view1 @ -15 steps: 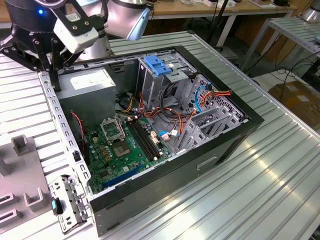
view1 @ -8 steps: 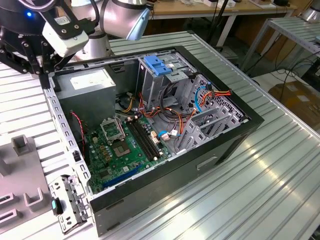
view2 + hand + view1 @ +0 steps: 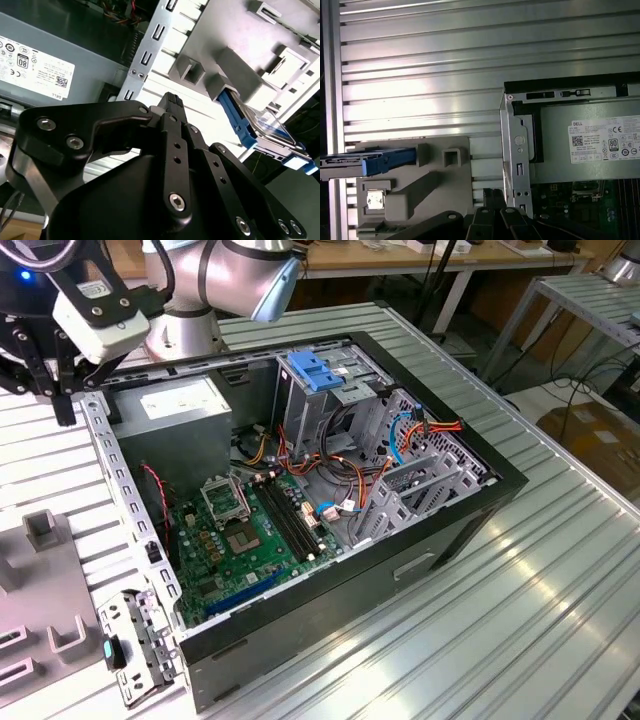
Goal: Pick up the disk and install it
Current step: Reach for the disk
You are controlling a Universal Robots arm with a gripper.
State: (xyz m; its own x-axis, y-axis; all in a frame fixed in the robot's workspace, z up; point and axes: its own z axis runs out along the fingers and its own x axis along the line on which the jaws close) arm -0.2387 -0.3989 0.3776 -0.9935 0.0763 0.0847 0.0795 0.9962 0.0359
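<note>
Flat silver disk (image 3: 367,164) in its blue plastic carrier runs off the edge in the first wrist view; in the second wrist view, a light-grey plastic holder (image 3: 235,67) hides one end.

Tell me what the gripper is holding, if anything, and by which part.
Nothing is held. The disk sits in a slot of the grey holder, apart from the gripper.

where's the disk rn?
In the first wrist view the disk sits in a slot of the grey fixture on the slatted table, outside the PC case and apart from it.
</note>
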